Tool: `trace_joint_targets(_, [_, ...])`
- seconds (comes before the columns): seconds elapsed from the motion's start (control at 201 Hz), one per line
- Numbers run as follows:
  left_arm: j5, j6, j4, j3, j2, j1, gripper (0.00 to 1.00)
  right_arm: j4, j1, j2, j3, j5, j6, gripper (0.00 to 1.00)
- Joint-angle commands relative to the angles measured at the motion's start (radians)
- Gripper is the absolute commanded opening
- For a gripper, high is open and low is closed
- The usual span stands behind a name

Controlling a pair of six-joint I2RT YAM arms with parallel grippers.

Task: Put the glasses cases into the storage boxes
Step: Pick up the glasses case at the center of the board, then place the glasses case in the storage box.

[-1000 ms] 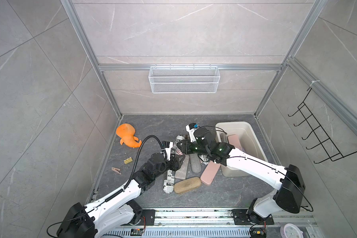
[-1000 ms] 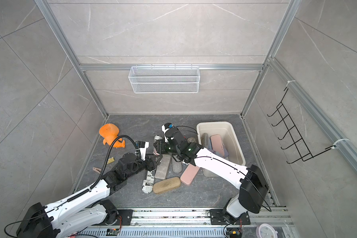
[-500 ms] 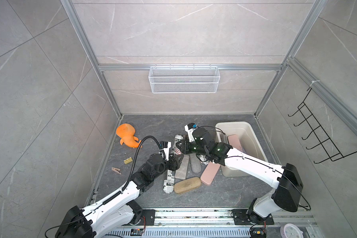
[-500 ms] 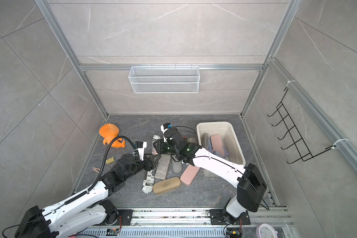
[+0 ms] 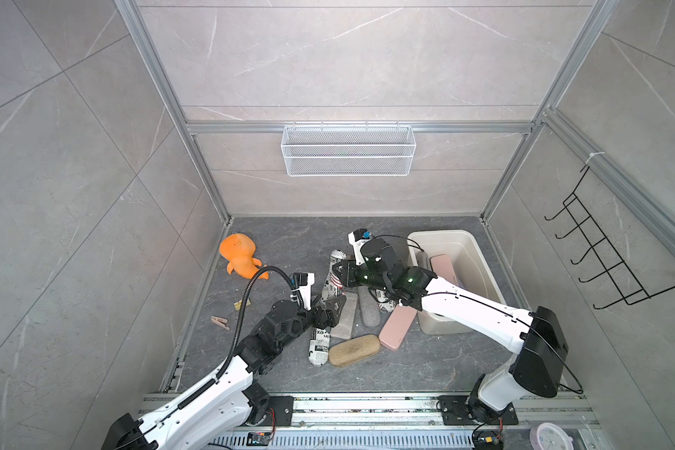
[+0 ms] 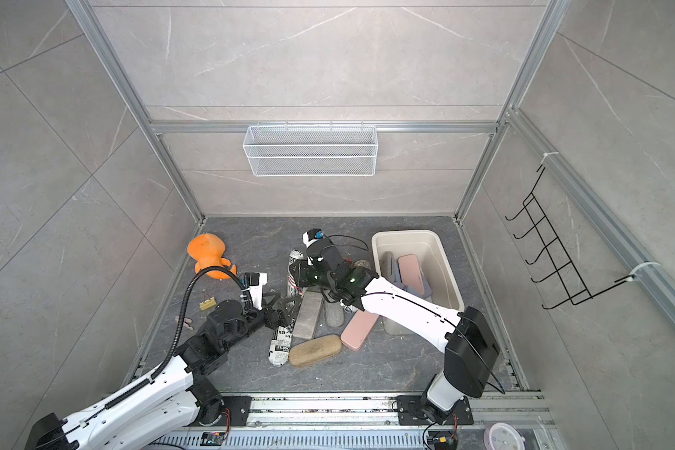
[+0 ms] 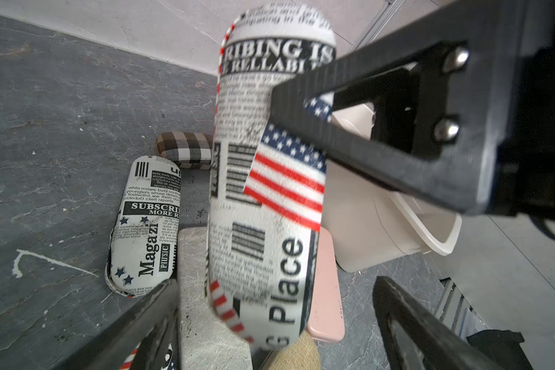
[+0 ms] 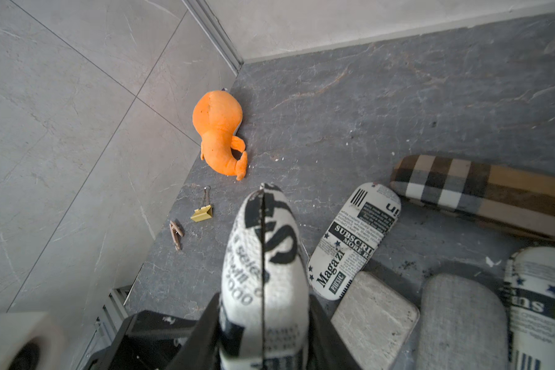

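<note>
White newspaper-print case (image 8: 263, 272), rounded oblong | right gripper (image 8: 263, 333) pinching it | left gripper (image 5: 331, 309) splayed wide

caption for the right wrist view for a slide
Right gripper clamps a newspaper-print case; orange plush toy lies by the wall.

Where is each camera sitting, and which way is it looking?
Both top views: high overhead, looking down at the tub, both arms, left pincer and right pincer.
Left wrist: on the left arm, facing the flag-print case and tub; its own open pincer shows at the edge.
Right wrist: on the right arm, looking along that case toward the orange toy; its own pincer clamps the case.
Shared: both wrist views show the Magazi-print case and plaid case.
</note>
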Motion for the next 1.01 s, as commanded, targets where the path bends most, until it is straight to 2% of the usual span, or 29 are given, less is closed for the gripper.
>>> trace_joint_targets(0.0, [-0.038, -0.034, -0.048, -0.013, -0.068, -0.004, 0.97, -0.026, -0.019, -0.018, 0.052, 0.059, -0.046, 0.32])
trace_joint_targets(0.229, [-0.125, -0.065, -0.164, -0.06, -0.194, -0.004, 0.96, -0.147, -0.105, -0.14, 0.021, 0.132, -0.135, 0.32])
trace_joint_targets(0.474, [-0.177, -0.08, -0.182, -0.104, -0.25, -0.004, 0.97, -0.322, -0.356, -0.341, -0.021, 0.153, -0.244, 0.32])
trace_joint_targets(0.543, [-0.181, -0.073, -0.181, -0.102, -0.244, -0.004, 0.97, -0.39, -0.416, -0.361, -0.003, 0.207, -0.277, 0.31])
trace_joint_targets(0.743, [-0.205, -0.08, -0.189, -0.094, -0.207, -0.003, 0.98, -0.51, -0.517, -0.32, 0.027, 0.331, -0.344, 0.33])
trace_joint_targets(0.882, [-0.418, -0.221, -0.378, -0.041, -0.146, -0.003, 0.98, -0.501, -0.534, -0.265, -0.005, 0.382, -0.347, 0.31])
trace_joint_targets(1.007, [-0.448, -0.24, -0.444, -0.01, -0.118, -0.003, 0.98, -0.418, -0.565, -0.245, -0.036, 0.416, -0.402, 0.31])
